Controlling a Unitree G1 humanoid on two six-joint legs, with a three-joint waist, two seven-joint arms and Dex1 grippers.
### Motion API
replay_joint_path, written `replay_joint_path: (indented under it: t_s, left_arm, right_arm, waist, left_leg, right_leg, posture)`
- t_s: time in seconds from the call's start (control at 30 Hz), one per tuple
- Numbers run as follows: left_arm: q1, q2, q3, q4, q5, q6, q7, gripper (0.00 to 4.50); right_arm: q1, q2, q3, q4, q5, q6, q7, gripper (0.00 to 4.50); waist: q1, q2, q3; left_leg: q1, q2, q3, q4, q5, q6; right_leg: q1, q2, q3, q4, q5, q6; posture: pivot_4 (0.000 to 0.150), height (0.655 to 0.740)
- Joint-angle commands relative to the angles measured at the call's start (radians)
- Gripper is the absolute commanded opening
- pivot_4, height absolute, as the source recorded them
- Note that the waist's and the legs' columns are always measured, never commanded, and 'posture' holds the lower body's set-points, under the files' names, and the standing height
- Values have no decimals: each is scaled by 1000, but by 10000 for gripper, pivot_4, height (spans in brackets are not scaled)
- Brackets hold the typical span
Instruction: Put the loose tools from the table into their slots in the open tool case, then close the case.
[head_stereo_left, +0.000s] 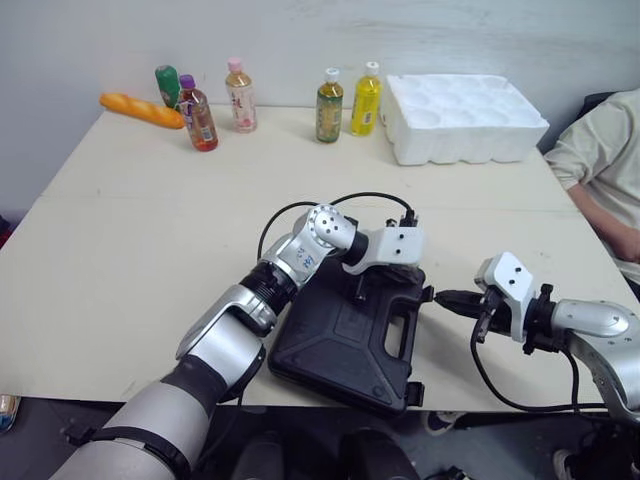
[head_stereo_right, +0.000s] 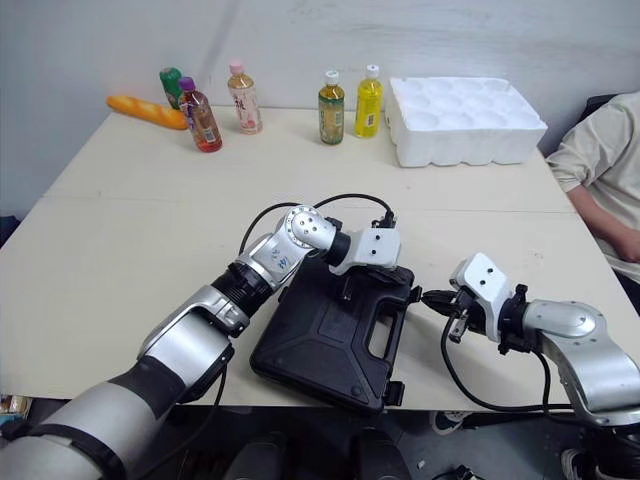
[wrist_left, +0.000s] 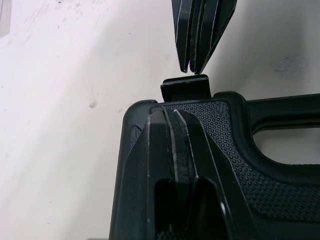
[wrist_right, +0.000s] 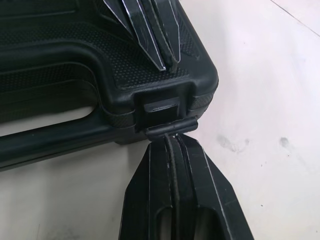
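Left gripper (head_stereo_left: 364, 288), fingers together, presses down on the shut case (head_stereo_left: 335, 350) at the table's (head_stereo_left: 150, 240) near edge. The right gripper (head_stereo_left: 442, 298), also pinched together, points at the case's handle side. With the lid down, the tools are presumably stowed. From the left wrist, the joined fingers rest on the lid beside the latch (wrist_left: 184, 86). From the right wrist, the joined tips touch the latch, which looks unfastened. Snapping the latches seems all that remains.
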Motion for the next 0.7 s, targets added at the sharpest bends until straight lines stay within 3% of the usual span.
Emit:
replay_joint_path:
  t_s: [0.03,0.7]
  left_arm:
    - [83,26,-76,100,95,66,-47,590]
    - [98,18,-45,41,84,115,-82,590]
  right_arm:
    - [-33,13,14,-9,2,-8,-1,0]
    - [-109,61,44,-18,23,28,-10,0]
  waist:
    - [0,0,0]
    - [-2,0,-2]
  left_leg:
    - [0,0,0,0,0,0]
    - [0,0,-1,-5,0,0]
  right_leg:
    - [0,0,0,0,0,0]
    - [-2,0,0,-2,0,0]
  posture:
    - [1500,7400]
    - [1500,7400]
